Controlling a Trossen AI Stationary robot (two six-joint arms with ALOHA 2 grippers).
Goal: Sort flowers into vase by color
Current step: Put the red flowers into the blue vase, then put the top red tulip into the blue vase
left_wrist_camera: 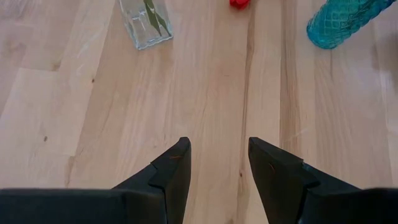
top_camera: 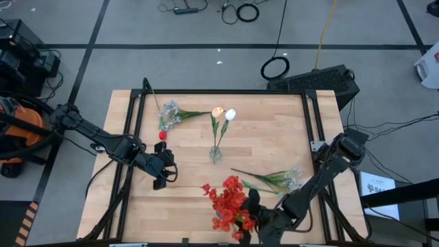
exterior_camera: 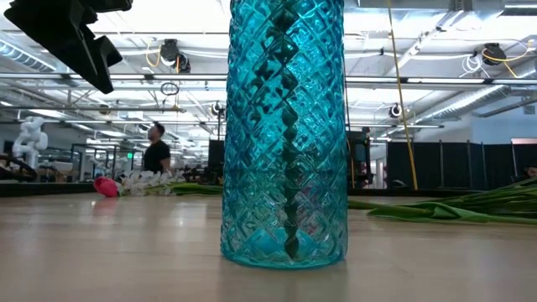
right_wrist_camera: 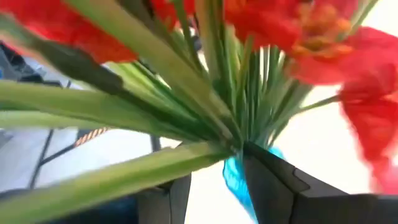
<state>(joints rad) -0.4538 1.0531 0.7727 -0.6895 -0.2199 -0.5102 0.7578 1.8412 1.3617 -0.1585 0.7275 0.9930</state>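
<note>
The red clustered blooms point(top_camera: 230, 204) stand at the table's near edge, their stem running down inside the blue cut-glass vase point(exterior_camera: 285, 134). My right gripper point(top_camera: 255, 214) is part open beside this bunch just above the vase. My left gripper point(top_camera: 163, 175) hovers open over bare wood at the near left, with nothing between its fingers point(left_wrist_camera: 180, 168). White and peach tulips point(top_camera: 224, 114) stand in a small clear vase point(top_camera: 215, 155) at the centre. One pale spray point(top_camera: 170, 114) with a red bud point(top_camera: 162, 135) lies far left. Another pale spray point(top_camera: 278, 180) lies to the right. My right gripper is beside the red blooms' green stem bundle point(right_wrist_camera: 231, 148), where stems and leaves gather below the flowers, with its two fingers point(right_wrist_camera: 273, 180) apart. It comes in from the table's right. The bunch stands roughly upright, its lower stem inside the blue vase point(right_wrist_camera: 233, 180).
Black frame rails point(top_camera: 137, 130) run along the table's left, far and right sides. Bare wood lies between the left gripper and the clear vase. A person point(exterior_camera: 156, 151) stands far off in the room behind the table.
</note>
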